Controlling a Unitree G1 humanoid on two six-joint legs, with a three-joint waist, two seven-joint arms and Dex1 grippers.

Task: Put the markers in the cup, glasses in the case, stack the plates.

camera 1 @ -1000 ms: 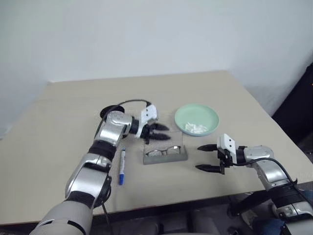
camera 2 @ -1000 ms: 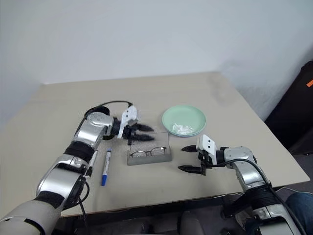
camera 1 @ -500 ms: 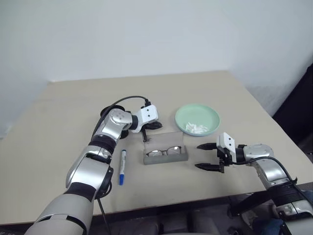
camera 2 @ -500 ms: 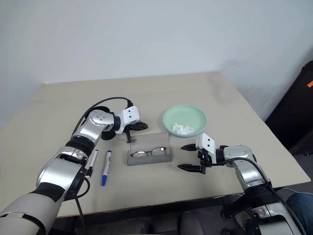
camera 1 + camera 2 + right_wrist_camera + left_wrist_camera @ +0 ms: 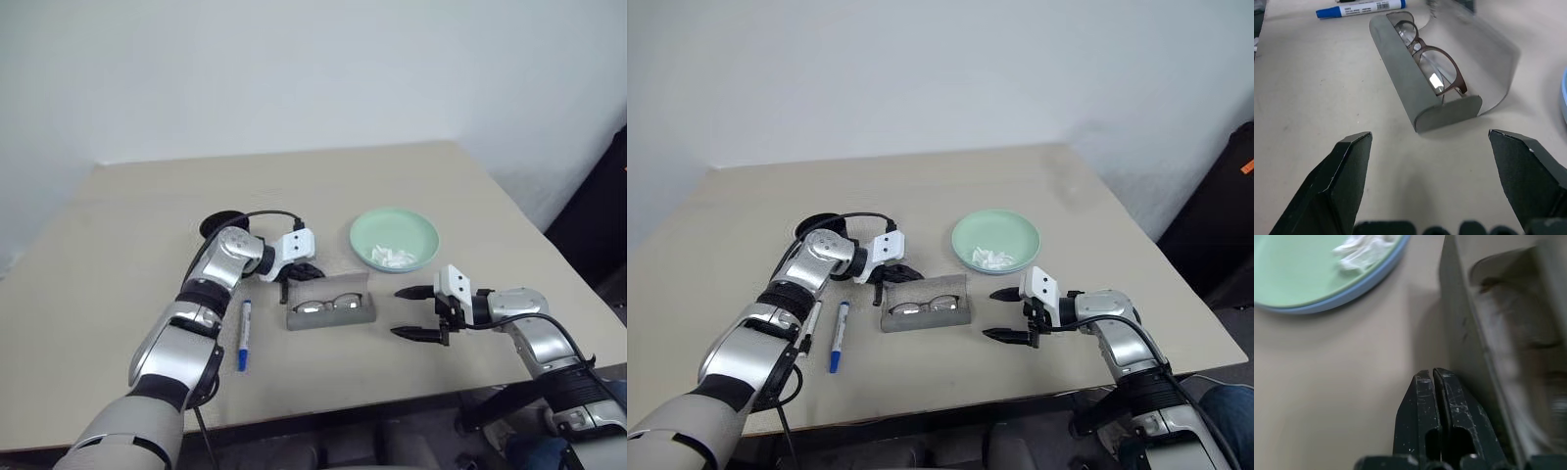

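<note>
In the grey oblong case [image 5: 1415,93], round-lensed glasses [image 5: 1432,66]

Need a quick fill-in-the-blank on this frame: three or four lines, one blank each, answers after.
1. The glasses lie inside the open grey ____.
2. The white paper wad sits on the ____ plate.
3. The left gripper has its jaws ____.
4. The marker on the table has a ____ cap.

Answers: case; mint green; shut; blue

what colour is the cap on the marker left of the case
Blue; the marker cap shows best in the right wrist view.
</note>
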